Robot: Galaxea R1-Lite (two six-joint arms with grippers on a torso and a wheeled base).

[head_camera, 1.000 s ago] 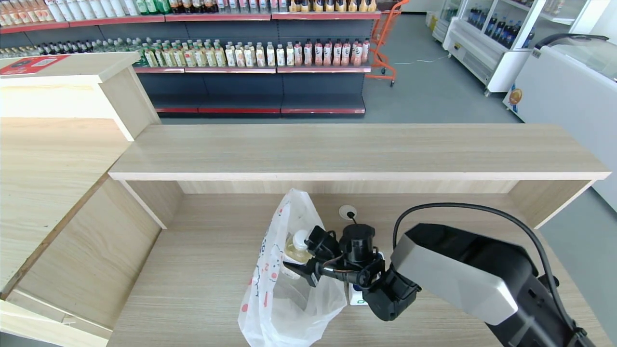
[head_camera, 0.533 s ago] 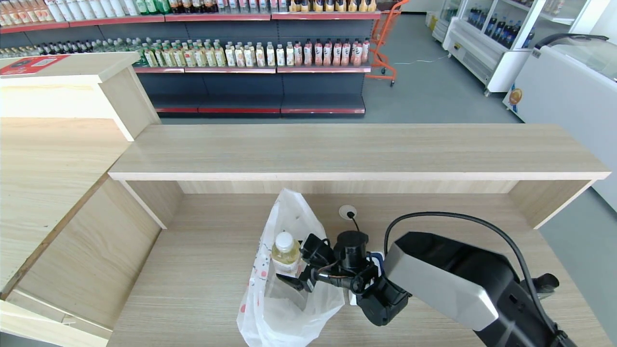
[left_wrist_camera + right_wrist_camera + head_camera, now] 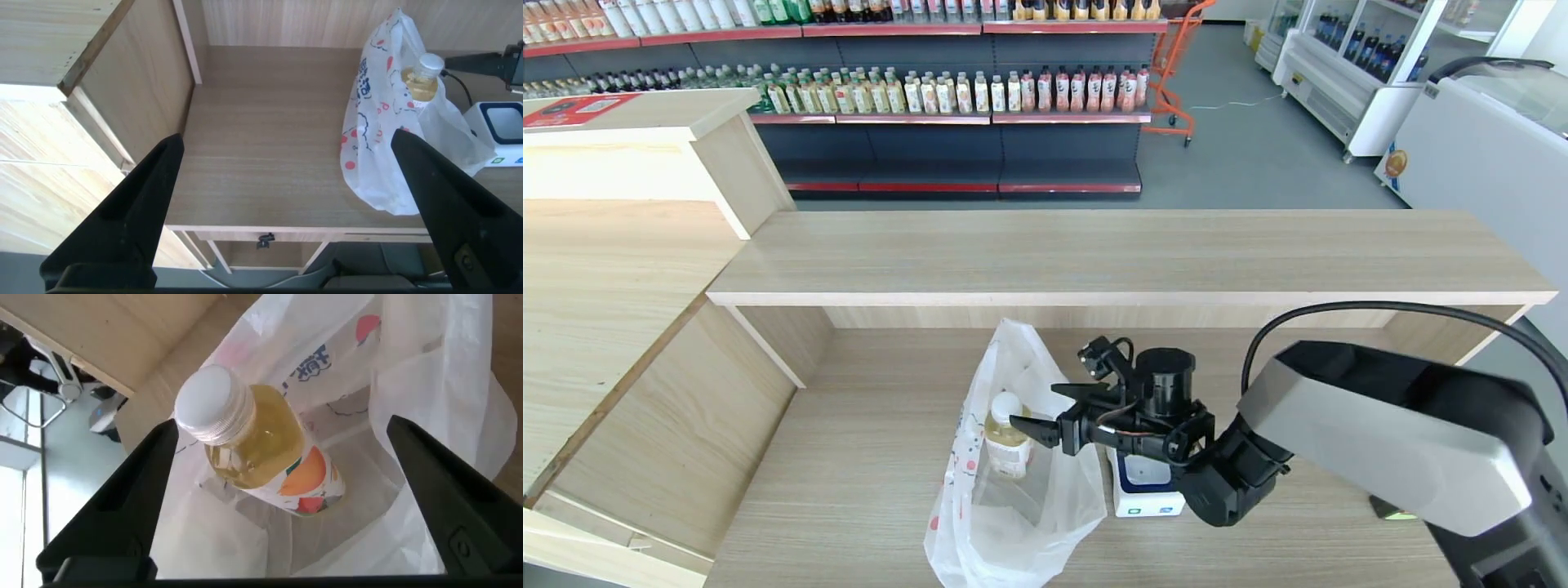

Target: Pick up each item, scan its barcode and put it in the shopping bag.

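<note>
While close beside shopping bag (image 3: 980, 523) — scanner (image 3: 1145, 494)

Wooden counter (image 3: 1127, 253), stocked shelves (image 3: 947, 90) behind (grey floor (image 3: 1258, 155)).

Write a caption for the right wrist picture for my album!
Open right pincer facing a white-capped bottle of yellow drink inside the shopping bag.

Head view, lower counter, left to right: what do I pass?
Shopping bag with the bottle standing inside it → scanner. The right gripper hangs over both, so it is left unplaced.
</note>
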